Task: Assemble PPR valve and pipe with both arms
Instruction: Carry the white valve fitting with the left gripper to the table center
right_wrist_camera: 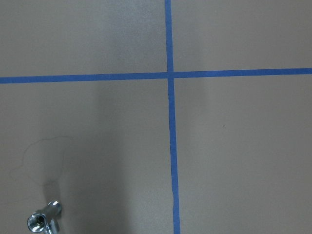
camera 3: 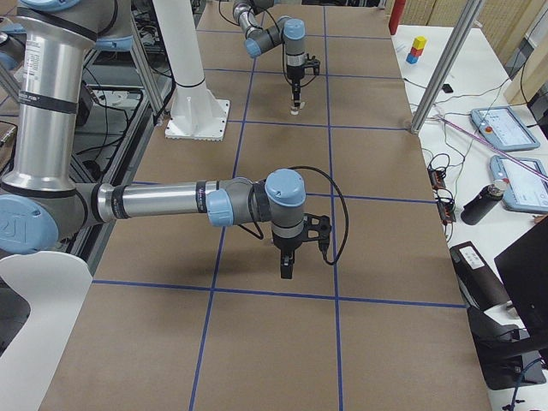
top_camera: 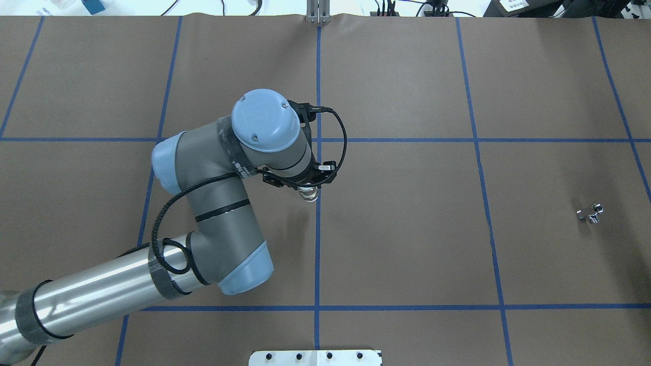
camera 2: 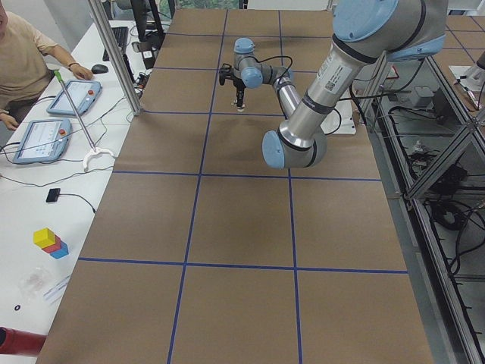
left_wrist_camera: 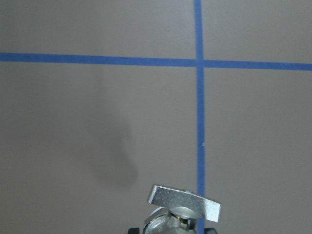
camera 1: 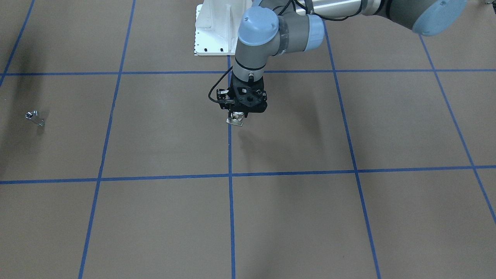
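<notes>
My left gripper [camera 1: 237, 115] points straight down near the table's middle and is shut on the PPR valve [camera 1: 235, 120], a small pale body with a flat grey lever handle. It holds the valve just above the brown surface, beside a blue tape line. The valve also shows in the overhead view [top_camera: 308, 193] and at the bottom of the left wrist view [left_wrist_camera: 184, 204]. The pipe [top_camera: 590, 213], a tiny shiny silver stub, lies alone far on my right side; it also shows in the front-facing view [camera 1: 35, 118] and the right wrist view [right_wrist_camera: 44, 222]. My right gripper [camera 3: 287, 271] hangs above the table; I cannot tell whether it is open or shut.
The white flanged pedestal [camera 1: 211, 31] stands at the robot's edge of the table. Blue tape lines [top_camera: 318, 229] grid the brown surface. A side desk with tablets [camera 2: 42, 140] and an operator [camera 2: 23, 53] lies beyond the far edge, with metal posts [camera 3: 437, 73] there.
</notes>
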